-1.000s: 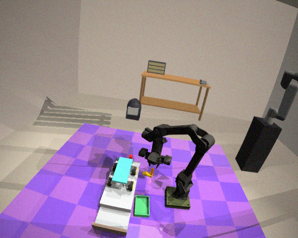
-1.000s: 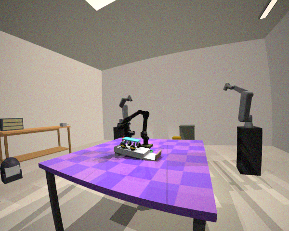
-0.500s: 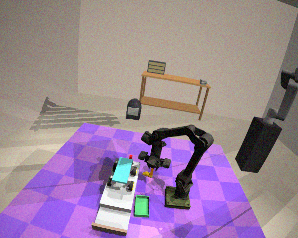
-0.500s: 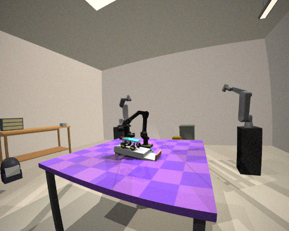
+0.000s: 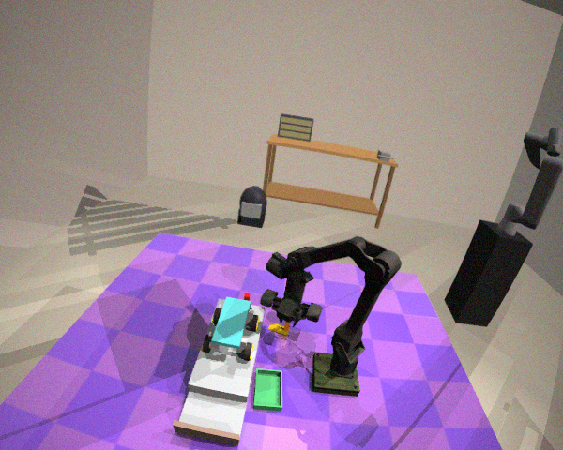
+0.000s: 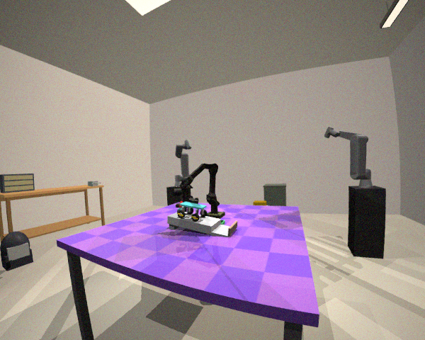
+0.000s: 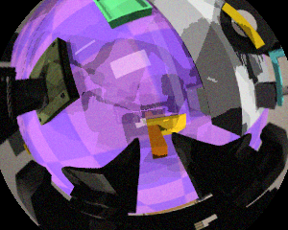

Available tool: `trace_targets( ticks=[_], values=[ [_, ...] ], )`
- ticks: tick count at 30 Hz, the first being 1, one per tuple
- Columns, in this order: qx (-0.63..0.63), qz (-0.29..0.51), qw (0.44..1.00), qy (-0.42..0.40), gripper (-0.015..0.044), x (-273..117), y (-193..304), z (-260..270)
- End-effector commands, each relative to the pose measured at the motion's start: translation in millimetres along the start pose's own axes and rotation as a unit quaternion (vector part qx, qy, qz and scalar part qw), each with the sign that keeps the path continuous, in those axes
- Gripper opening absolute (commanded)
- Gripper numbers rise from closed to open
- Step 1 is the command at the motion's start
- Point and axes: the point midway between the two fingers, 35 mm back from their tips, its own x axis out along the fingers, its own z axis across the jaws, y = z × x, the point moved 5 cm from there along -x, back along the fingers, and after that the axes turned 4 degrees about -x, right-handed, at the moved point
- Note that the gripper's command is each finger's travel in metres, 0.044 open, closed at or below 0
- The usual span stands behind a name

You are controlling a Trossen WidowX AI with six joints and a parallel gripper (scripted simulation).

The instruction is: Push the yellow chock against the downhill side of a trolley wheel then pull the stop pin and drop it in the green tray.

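The yellow chock stands on the table beside the ramp's upper part, its orange handle upright. My gripper is partly open just above it, pointing down, with the handle between or just in front of the fingertips, not gripped. The trolley stands on the ramp, its teal top partly visible at the wrist view's right edge. The red-headed stop pin is at its uphill end. The green tray looks empty. The chock's black base is hard to make out.
My arm's base plate stands right of the tray. The ramp's raised side lies close beside the chock. A brown end board closes the ramp's low end. A shelf, a bin and other arms on pedestals stand beyond the table.
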Motion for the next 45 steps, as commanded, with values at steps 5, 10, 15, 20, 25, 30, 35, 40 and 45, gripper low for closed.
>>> trace_targets(
  ticks=[5,10,15,20,25,30,35,40,45],
  values=[
    [-0.001,-0.002,1.0,0.001,0.019,13.1,-0.5,-0.1],
    [0.0,0.0,1.0,-0.001,0.0111,10.0,-0.3,0.4],
    [0.0,0.0,1.0,-0.001,0.0039,10.0,-0.3,0.4],
    [0.0,0.0,1.0,-0.001,0.0005,10.0,-0.3,0.4],
    [-0.001,-0.001,1.0,0.0,0.0,-7.0,-0.5,0.9],
    [-0.001,-0.001,1.0,0.0,0.0,-20.3,-1.3,2.8],
    [-0.001,-0.001,1.0,0.0,0.0,-34.6,-1.1,2.9],
    [-0.001,-0.001,1.0,0.0,0.0,-48.4,-1.2,3.2],
    [-0.001,-0.001,1.0,0.0,0.0,-62.2,-1.1,3.3]
  ],
)
